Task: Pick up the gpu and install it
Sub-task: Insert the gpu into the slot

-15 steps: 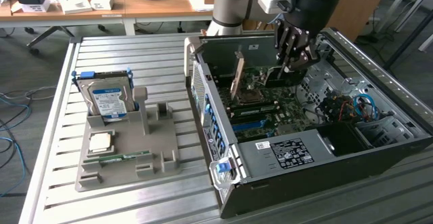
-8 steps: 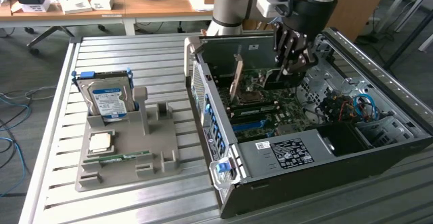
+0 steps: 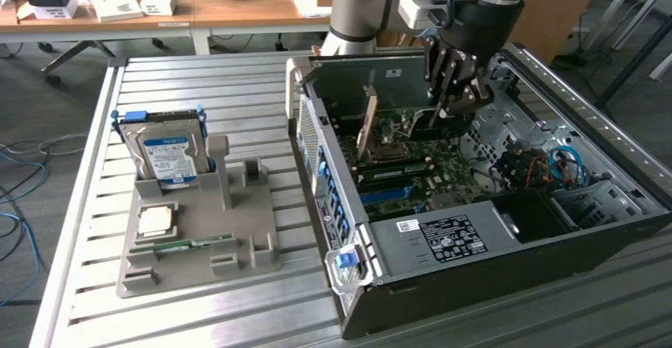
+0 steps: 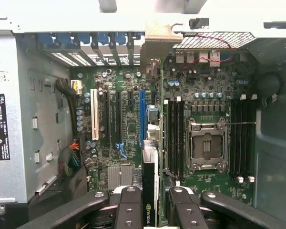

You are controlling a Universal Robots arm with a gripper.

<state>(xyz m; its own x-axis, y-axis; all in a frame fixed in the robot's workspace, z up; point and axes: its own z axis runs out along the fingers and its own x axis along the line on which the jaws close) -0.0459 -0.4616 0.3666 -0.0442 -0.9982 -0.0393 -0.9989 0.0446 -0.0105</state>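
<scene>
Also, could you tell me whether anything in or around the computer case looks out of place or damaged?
Nothing looks spilled or broken. The gripper holds the gpu edge-on over the motherboard, parallel to its slots. The one oddity is the processor socket, which is bare, with no cooler.

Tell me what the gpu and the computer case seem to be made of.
The gpu: dark matte card, probably circuit-board laminate, with a printed logo at its edge; its bracket looks like pale bare metal. The computer case: grey sheet metal, satin finish, judging by folded edges and punched vents.
</scene>
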